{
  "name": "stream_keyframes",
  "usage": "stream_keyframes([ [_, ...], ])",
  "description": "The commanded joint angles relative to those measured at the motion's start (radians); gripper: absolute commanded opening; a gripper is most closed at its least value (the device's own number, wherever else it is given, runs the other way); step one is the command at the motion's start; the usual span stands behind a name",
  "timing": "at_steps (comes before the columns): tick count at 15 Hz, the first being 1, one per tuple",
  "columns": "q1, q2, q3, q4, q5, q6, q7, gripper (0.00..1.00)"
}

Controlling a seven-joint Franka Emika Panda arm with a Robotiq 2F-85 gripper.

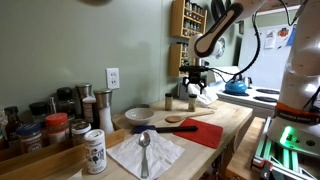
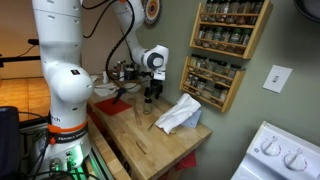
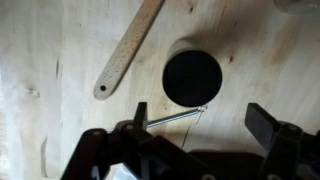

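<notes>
The pincer (image 3: 200,118), spread wide, hangs above a black round object (image 3: 192,78) (shaker (image 1: 95,152) label illegible).

Sage-green wall (image 1: 120,35), wooden spice rack (image 2: 225,45), butcher-block counter (image 2: 150,150), white stove (image 2: 285,155).

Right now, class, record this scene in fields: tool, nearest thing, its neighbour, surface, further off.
tool state: the tool is open, above the counter
nearest thing: dark round container, seen from above
neighbour: wooden spoon handle, apart from the container
surface: wooden countertop
further off: white napkin with a metal spoon on it
</notes>
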Motion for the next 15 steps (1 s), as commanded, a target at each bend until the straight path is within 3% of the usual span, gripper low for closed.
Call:
stream_keyframes([
  [1,0.01,-0.039,0.006,-0.065,0.186,0.069,-0.273,1.0],
  [6,0.01,-0.03,0.001,-0.035,0.386,-0.062,-0.639,1.0],
  [11,-0.016,-0.01,0.002,-0.02,0.322,-0.144,-0.637,1.0],
  [15,-0.012,0.0,0.006,-0.008,0.354,-0.146,-0.662,1.0],
])
